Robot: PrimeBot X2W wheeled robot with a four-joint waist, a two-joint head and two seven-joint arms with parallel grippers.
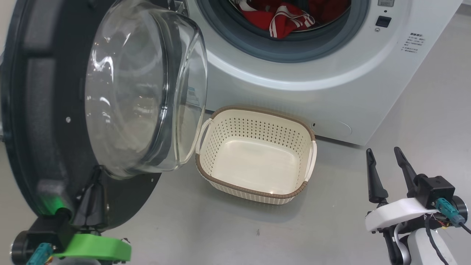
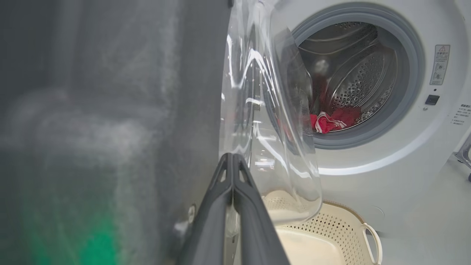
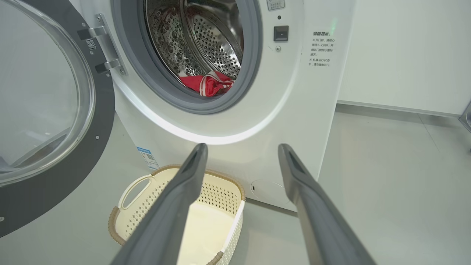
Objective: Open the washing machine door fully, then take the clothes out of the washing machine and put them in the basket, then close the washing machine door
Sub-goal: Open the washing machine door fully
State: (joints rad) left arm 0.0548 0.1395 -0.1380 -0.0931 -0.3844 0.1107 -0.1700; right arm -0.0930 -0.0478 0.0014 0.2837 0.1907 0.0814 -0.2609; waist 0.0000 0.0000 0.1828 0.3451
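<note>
The washing machine (image 1: pixel 331 73) stands with its door (image 1: pixel 36 110) swung wide to the left, the clear glass bowl (image 1: pixel 147 84) bulging toward the basket. Red clothes (image 1: pixel 283 16) with white stripes lie in the drum, also visible as clothes (image 3: pixel 208 82) in the right wrist view. The cream basket (image 1: pixel 254 129) sits empty on the floor below the drum mouth. My left gripper (image 1: pixel 96 173) is shut, its fingers pressed together against the door's black inner rim just under the bowl, gripper (image 2: pixel 232 156). My right gripper (image 1: pixel 383 151) hangs open at the lower right, gripper (image 3: pixel 243 147), apart from everything.
Grey floor spreads around the basket and to the right of the machine. A white wall (image 3: pixel 404 55) runs behind on the right. The door's hinge (image 3: pixel 99 48) sits on the machine's left side, and a blue sticker (image 3: pixel 147 156) is low on the front.
</note>
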